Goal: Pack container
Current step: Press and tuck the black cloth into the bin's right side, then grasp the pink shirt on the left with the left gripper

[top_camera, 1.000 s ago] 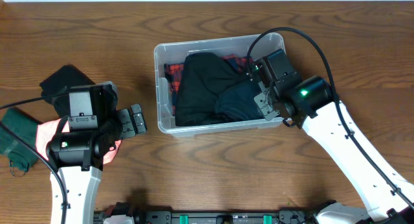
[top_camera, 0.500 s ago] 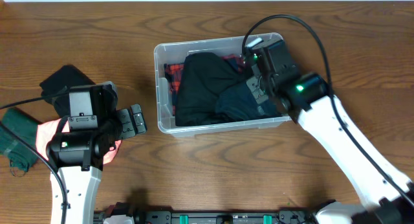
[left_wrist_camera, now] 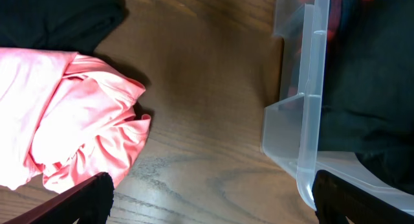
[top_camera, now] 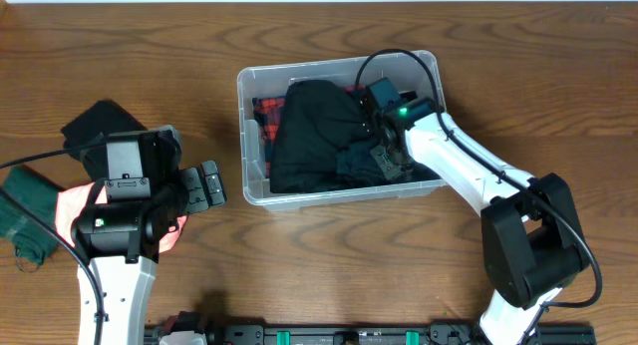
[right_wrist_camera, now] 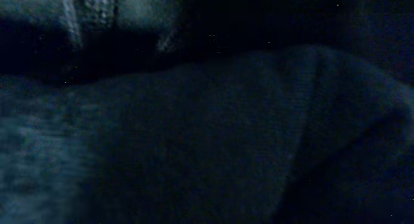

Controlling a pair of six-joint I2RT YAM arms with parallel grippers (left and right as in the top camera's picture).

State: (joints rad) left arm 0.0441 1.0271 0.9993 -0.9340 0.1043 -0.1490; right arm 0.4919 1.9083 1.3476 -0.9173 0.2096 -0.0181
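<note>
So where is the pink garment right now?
In the overhead view the pink garment lies left of the container, partly under the left arm, beside a black garment.

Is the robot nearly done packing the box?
Maybe halfway. Done: a black garment and a red plaid cloth lie in the container. In hand: the right end effector is down inside on a dark blue cloth. Left: a pink cloth, a black cloth and a green cloth lie outside, by the open left end effector.
</note>
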